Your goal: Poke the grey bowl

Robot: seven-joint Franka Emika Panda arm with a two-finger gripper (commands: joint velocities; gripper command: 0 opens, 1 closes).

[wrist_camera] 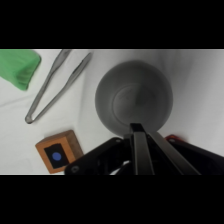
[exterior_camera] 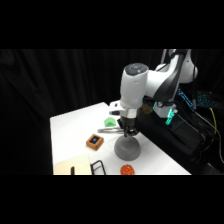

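The grey bowl [exterior_camera: 127, 148] lies upside down like a dome on the white table [exterior_camera: 70, 130], near its front edge. My gripper [exterior_camera: 130, 133] comes straight down on it, its tip at the dome's top. From the wrist, the grey bowl [wrist_camera: 134, 95] fills the middle of the picture. There my gripper [wrist_camera: 136, 129] is shut, its fingers pressed together into one dark bar whose tip rests on the bowl's near side. Nothing is held.
A brown block with a blue dot [exterior_camera: 94, 142] [wrist_camera: 59, 151] sits left of the bowl. Metal tongs [exterior_camera: 109, 131] [wrist_camera: 55, 85] and a green object [exterior_camera: 110, 122] [wrist_camera: 19, 67] lie behind it. An orange ball [exterior_camera: 127, 170] and a black frame [exterior_camera: 97, 169] are at the front edge.
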